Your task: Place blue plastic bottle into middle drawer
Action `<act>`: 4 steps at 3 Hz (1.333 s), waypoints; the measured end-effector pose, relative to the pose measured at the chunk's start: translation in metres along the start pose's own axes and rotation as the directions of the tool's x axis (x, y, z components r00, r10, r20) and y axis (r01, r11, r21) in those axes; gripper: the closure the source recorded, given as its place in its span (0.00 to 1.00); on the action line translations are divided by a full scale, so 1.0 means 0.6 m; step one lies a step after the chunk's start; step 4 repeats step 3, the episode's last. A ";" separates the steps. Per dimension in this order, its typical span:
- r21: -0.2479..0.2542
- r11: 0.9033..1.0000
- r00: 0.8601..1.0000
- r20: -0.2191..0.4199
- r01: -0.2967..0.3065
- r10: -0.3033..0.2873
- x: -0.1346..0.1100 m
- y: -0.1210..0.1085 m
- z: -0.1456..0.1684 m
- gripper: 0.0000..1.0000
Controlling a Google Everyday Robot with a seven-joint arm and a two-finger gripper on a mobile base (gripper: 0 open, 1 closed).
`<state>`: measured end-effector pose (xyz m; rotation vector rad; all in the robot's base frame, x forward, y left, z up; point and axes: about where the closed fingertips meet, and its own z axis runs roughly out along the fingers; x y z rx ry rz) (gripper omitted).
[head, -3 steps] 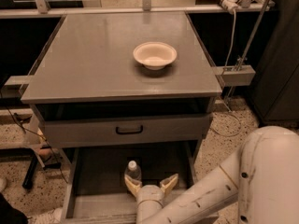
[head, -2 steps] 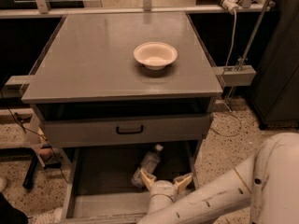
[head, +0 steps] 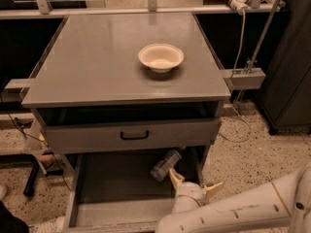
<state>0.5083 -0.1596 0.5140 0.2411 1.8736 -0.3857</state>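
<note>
Camera view: looking down on a grey cabinet from the front, with the robot's pale arm coming in from the bottom right corner.
Bottle: the blue plastic bottle is inside the middle drawer, slanted over in the back right part. Its upper end is tucked under the drawer front above.
Middle drawer: pulled out, flat grey floor mostly bare toward its left and front edges.
Gripper: the gripper sits low over the drawer's right side, just in front of the bottle. Its two cream fingers are spread wide with nothing between them.
Contact: one fingertip is right beside the bottle's lower end; can't say if it actually touches.
Upper drawer: the front has a small black handle and is out a little.
Cabinet top: a shallow cream bowl sits upright, right of center and about midway between the front and back edges.
</note>
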 end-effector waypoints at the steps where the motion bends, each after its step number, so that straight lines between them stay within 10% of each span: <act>1: 0.093 0.995 1.000 -0.012 -0.017 0.018 -0.004 -0.052 0.025 0.00; 2: 0.240 0.970 0.998 -0.039 -0.042 0.053 0.003 -0.145 0.052 0.00; 4: 0.202 0.978 0.996 -0.062 -0.043 0.057 0.012 -0.127 0.055 0.00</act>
